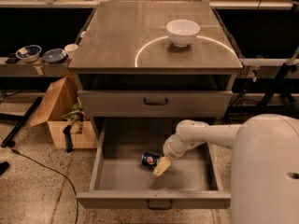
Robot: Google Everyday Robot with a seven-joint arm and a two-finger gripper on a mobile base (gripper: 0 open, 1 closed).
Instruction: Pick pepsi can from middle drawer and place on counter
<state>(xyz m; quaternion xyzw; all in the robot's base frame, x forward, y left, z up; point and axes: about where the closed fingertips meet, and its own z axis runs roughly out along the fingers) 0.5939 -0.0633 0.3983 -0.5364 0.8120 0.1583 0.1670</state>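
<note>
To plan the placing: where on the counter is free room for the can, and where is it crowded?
The counter is bare left of the white bowl and along its front edge. Crowded: the middle drawer's centre, where the gripper sits close beside the pepsi can.

Open middle drawer (117, 199), pepsi can (150, 159) lying inside, tool (161, 166) just beside it
</note>
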